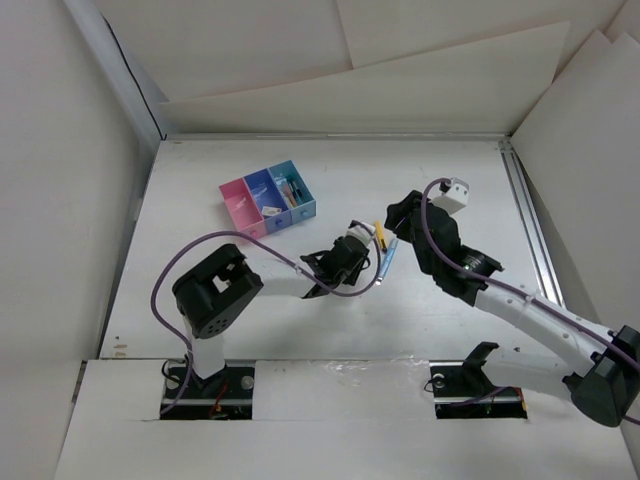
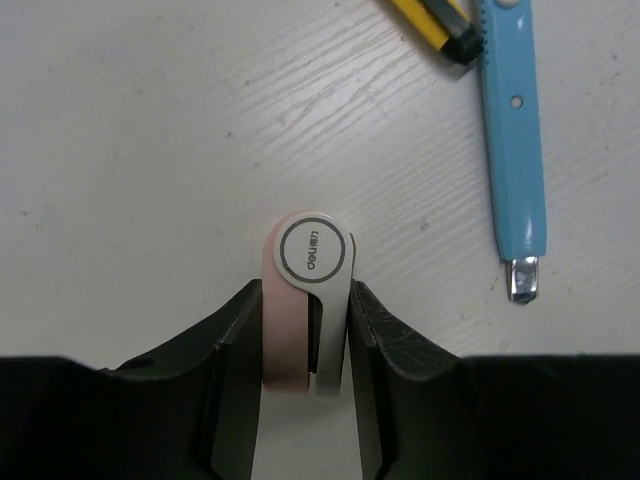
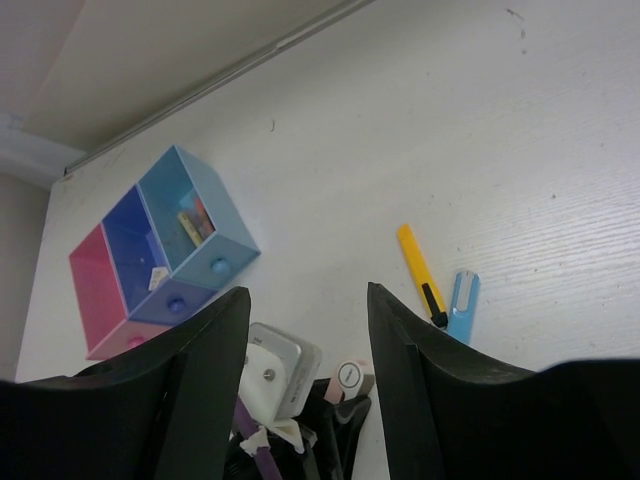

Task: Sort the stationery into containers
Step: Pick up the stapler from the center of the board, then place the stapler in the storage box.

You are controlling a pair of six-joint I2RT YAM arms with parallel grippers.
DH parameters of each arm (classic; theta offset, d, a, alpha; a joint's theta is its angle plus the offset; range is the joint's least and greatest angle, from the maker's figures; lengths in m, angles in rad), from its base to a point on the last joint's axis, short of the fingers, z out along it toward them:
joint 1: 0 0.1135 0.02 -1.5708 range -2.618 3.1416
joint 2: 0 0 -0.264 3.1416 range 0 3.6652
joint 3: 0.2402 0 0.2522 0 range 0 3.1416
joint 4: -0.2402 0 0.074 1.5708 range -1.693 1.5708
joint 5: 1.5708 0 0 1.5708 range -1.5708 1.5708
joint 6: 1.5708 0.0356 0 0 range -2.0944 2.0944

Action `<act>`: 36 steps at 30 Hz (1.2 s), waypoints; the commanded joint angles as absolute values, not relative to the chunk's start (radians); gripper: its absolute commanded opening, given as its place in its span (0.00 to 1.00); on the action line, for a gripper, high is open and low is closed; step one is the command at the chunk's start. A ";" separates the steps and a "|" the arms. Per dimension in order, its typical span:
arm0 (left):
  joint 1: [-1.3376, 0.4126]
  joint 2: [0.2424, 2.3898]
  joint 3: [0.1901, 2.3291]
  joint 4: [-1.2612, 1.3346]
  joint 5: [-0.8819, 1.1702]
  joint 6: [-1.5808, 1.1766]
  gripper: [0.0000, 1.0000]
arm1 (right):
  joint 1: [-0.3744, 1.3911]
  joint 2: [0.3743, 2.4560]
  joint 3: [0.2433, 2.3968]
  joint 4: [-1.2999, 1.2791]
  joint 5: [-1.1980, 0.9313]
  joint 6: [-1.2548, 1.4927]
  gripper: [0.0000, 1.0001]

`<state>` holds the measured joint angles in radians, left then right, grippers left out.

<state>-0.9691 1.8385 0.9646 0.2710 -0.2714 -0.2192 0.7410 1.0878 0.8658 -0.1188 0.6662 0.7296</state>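
Note:
My left gripper [image 2: 305, 310] is shut on a small pink and white eraser-like block [image 2: 310, 260] with a round grey ring mark, low over the table at the middle [image 1: 352, 240]. A yellow pen-like cutter [image 2: 435, 22] and a light blue one [image 2: 510, 130] lie side by side just right of it. My right gripper [image 3: 308, 300] is open and empty, raised above these items [image 1: 402, 215]. The joined containers stand at the back left: pink [image 1: 238, 205], dark blue [image 1: 265, 193] and light blue [image 1: 295, 190], with small items inside.
White walls enclose the table [image 1: 450, 180] at the left, back and right. A metal rail [image 1: 530, 220] runs along the right edge. The left arm's purple cable [image 1: 250, 245] loops over the table between its base and wrist.

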 commanded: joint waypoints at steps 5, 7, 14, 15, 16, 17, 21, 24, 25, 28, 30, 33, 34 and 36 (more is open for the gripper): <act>-0.939 1.652 0.917 0.216 -0.405 -0.363 0.14 | 0.750 0.997 0.818 -0.065 0.703 0.744 0.55; -0.876 1.611 0.940 0.194 -0.428 -0.414 0.14 | 0.750 0.986 0.818 -0.054 0.703 0.744 0.55; -0.603 1.499 0.950 0.218 -0.393 -0.647 0.19 | 0.750 1.020 0.827 -0.054 0.681 0.735 0.55; -0.568 1.490 0.950 0.230 -0.393 -0.658 0.20 | 0.750 1.029 0.827 -0.054 0.670 0.735 0.55; -0.505 1.489 0.950 0.230 -0.393 -0.670 0.20 | 0.750 1.029 0.827 -0.054 0.670 0.735 0.55; -0.474 1.489 0.950 0.239 -0.381 -0.679 0.23 | 0.750 1.038 0.836 -0.054 0.670 0.726 0.55; -0.399 1.555 1.025 0.212 -0.392 -0.690 0.25 | 0.750 1.039 0.836 -0.054 0.661 0.726 0.55; -0.399 1.629 1.109 0.189 -0.430 -0.658 0.31 | 0.750 1.048 0.836 -0.054 0.652 0.726 0.55; -0.399 1.647 1.130 0.161 -0.454 -0.649 0.31 | 0.750 1.048 0.836 -0.054 0.652 0.726 0.55; -0.390 1.684 1.170 0.143 -0.492 -0.649 0.36 | 0.750 1.048 0.836 -0.054 0.652 0.726 0.55; -0.381 1.695 1.170 0.143 -0.492 -0.649 0.44 | 0.750 1.048 0.836 -0.054 0.652 0.726 0.55; -0.380 1.695 1.160 0.143 -0.502 -0.649 0.50 | 0.750 1.048 0.836 -0.054 0.652 0.726 0.55; -0.380 1.695 1.160 0.153 -0.502 -0.649 0.52 | 0.750 1.048 0.836 -0.054 0.652 0.726 0.55; -0.380 1.695 1.160 0.153 -0.502 -0.649 0.58 | 0.750 1.048 0.836 -0.054 0.652 0.726 0.55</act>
<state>-0.3847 1.7081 1.1328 0.1471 -0.4702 -0.6483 0.7410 1.0431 0.8165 -0.0967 0.6544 0.7368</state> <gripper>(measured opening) 0.570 0.551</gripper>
